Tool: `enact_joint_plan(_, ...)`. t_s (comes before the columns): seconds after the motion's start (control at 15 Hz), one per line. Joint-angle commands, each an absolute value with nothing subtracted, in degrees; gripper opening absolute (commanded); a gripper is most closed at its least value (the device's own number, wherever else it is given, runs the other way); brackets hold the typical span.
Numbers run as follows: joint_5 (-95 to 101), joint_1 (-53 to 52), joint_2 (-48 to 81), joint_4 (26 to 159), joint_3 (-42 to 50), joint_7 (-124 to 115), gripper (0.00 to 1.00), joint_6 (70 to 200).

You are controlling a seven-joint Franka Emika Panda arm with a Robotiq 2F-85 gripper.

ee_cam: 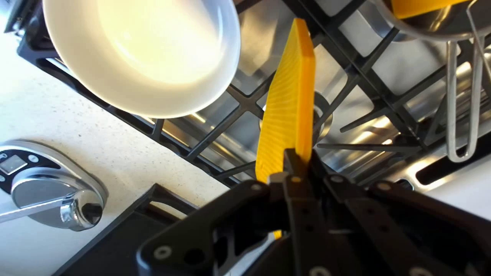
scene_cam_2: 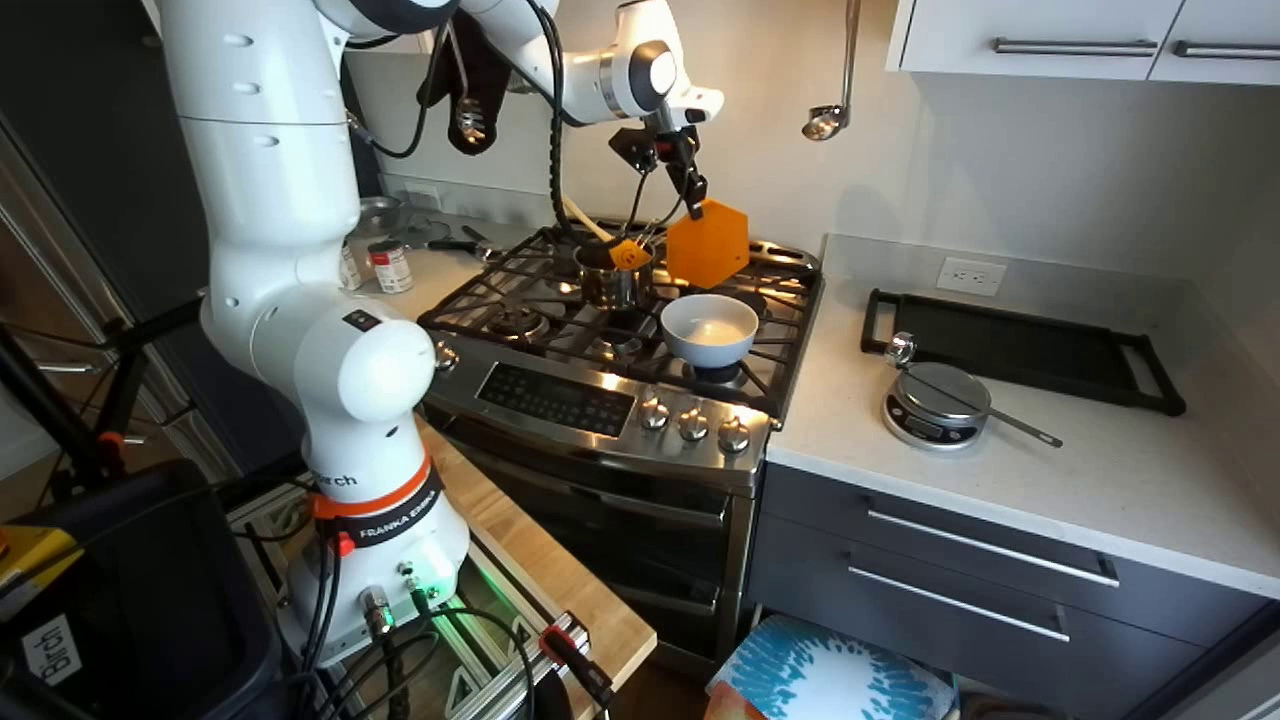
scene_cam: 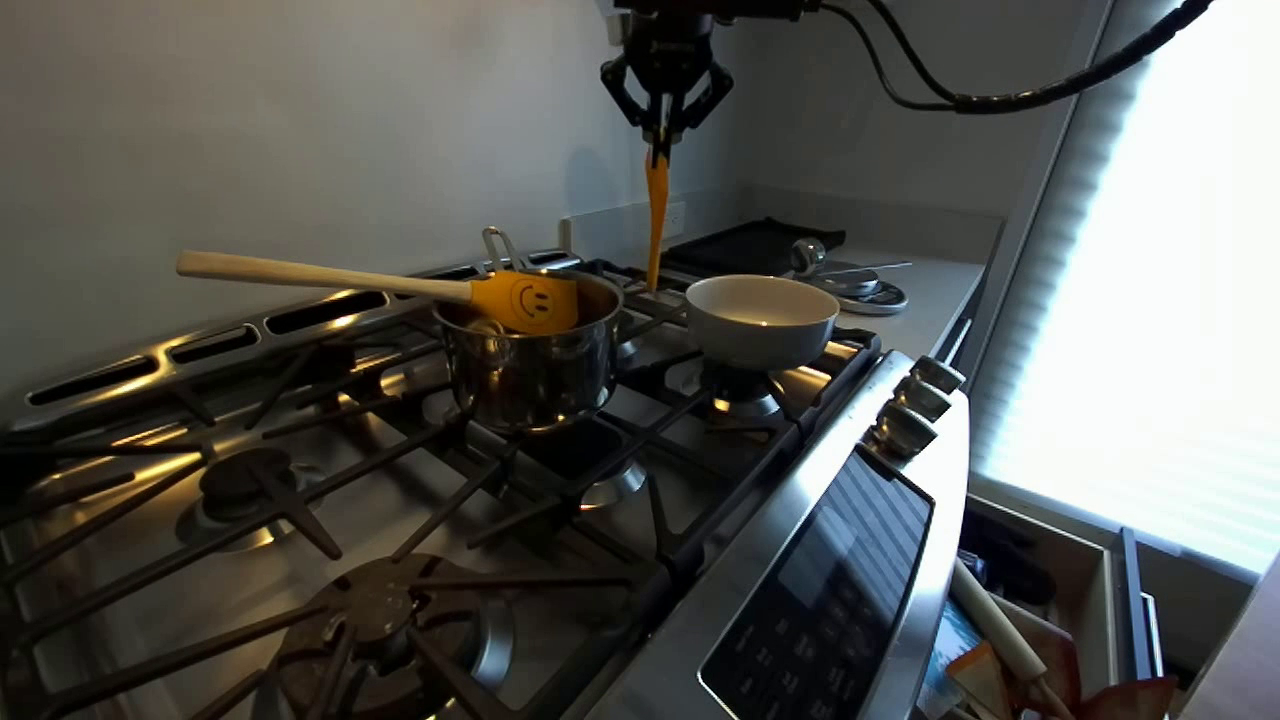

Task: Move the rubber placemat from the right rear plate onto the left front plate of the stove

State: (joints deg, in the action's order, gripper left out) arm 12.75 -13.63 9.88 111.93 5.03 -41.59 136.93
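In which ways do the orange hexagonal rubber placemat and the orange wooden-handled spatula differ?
The orange hexagonal rubber placemat hangs from the black tool; the orange wooden-handled spatula rests on the round steel pot. The placemat is a handleless sheet; the spatula has a long handle. The placemat has fine ridges; the spatula bears a smiling face. Both are orange.

Lies open from above at the left front corner of the stove (scene_cam_2: pixel 556 397), down to the grate bars (scene_cam: pixel 540 581) over the left front plate (scene_cam: pixel 378 604). Runs open along the front edge as far as the white bowl (scene_cam: pixel 762 335), near the right front corner. Blocked mid-stove, nearer the rear edge, by the steel pot (scene_cam: pixel 535 385) and the wooden handle (scene_cam: pixel 330 276) of a yellow spatula (scene_cam: pixel 523 303), slanting out toward the left rear corner. Narrows between pot and bowl. Taken up toward the right rear corner by the claw (scene_cam: pixel 658 152) and the orange placemat (scene_cam_2: pixel 708 245) hanging below. Closed behind by the wall (scene_cam_2: pixel 765 150).
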Motion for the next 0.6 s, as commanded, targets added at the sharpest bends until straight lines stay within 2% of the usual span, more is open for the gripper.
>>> enact_joint_plan(0.0,9.67,-10.45,5.63,117.21,1.35,-35.72,0.01,135.61)
enact_joint_plan(0.53,1.50,-9.34,5.42,118.75,-3.33,-23.58,0.01,134.67)
